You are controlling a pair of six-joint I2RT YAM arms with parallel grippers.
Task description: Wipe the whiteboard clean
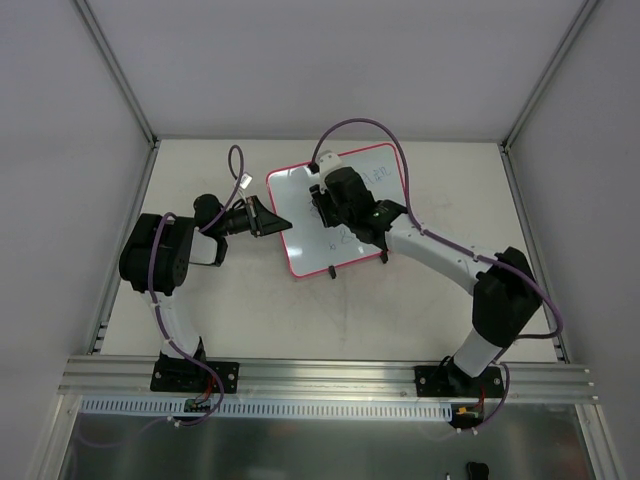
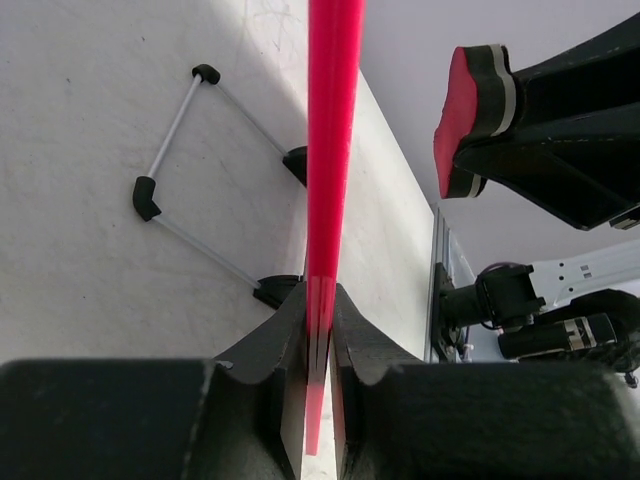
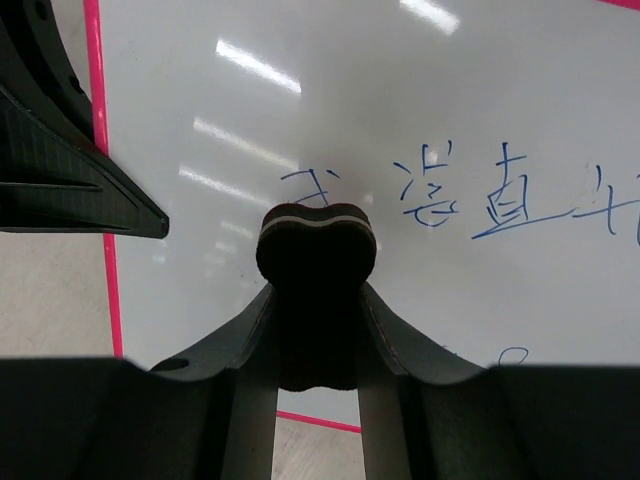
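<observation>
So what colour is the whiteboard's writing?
Blue writing on the whiteboard, clearest in the right wrist view.

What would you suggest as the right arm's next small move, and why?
Probably slide the eraser across the blue writing beside it. The right gripper is shut on the eraser over the whiteboard, the strokes look unwiped, and the left gripper clamps the board's pink edge, so it should hold steady.

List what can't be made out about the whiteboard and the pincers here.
- Right wrist: the blue writing runs off the right edge; whether the eraser in the right pincer touches the whiteboard cannot be told.
- Top external: the right arm covers the board's middle; the writing is too small to read.
- Left wrist: the left pincer clamps the board edge-on; no writing is visible.
</observation>
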